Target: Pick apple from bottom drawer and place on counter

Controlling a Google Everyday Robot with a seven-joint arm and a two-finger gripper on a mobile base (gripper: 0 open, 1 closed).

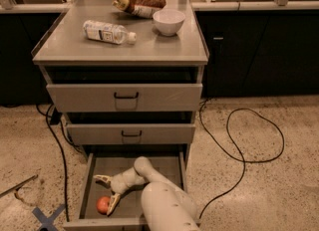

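The bottle [107,32] and bag [142,2] labels are showing nothing legible. The gripper [107,191] is hovering in the bottom drawer [167,170], at 6 o'clock from the bottle.

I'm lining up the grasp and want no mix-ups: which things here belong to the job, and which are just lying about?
In the job:
- apple, in the open bottom drawer
- counter, where it goes
- gripper, open, inside that drawer beside the apple

Lying about:
- water bottle, white bowl and snack bag, all on the counter
- black cable on the floor
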